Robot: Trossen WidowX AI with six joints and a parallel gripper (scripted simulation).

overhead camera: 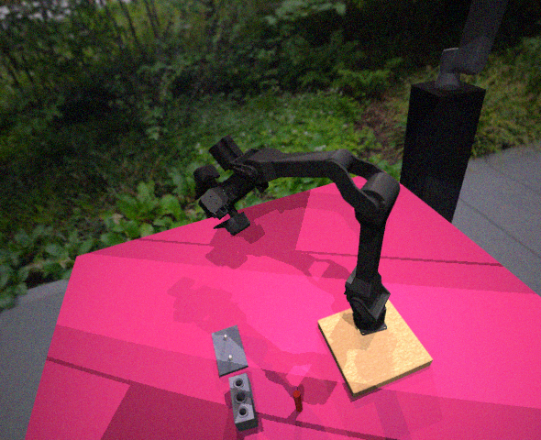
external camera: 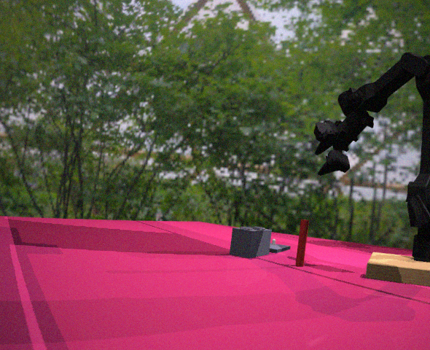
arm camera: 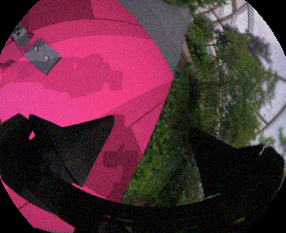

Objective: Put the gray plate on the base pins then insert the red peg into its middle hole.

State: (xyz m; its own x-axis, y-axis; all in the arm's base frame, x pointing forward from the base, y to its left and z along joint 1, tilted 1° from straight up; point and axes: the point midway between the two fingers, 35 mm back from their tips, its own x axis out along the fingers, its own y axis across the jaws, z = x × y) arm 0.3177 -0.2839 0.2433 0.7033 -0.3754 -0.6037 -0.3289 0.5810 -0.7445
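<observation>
The gray plate [overhead camera: 246,421] [external camera: 248,243] [arm camera: 21,37] is a thick block with three holes in a row. It rests on the pink table in front of the base, off the pins. The flat gray base [overhead camera: 232,348] [external camera: 282,249] [arm camera: 42,54] has two short light pins pointing up, with nothing on them. The red peg [overhead camera: 298,402] [external camera: 302,244] stands upright on the table, to the right of the plate in the top and exterior views. My gripper [overhead camera: 208,215] [external camera: 318,163] [arm camera: 153,125] is open and empty, high above the far part of the table, well away from plate, base and peg.
The arm stands on a wooden board [overhead camera: 380,369] [external camera: 392,269] to the right of the peg. The pink table [overhead camera: 133,302] [external camera: 132,294] [arm camera: 138,73] carries these things, and its far edge lies near below the gripper. A dark pillar [overhead camera: 436,151] stands behind the table.
</observation>
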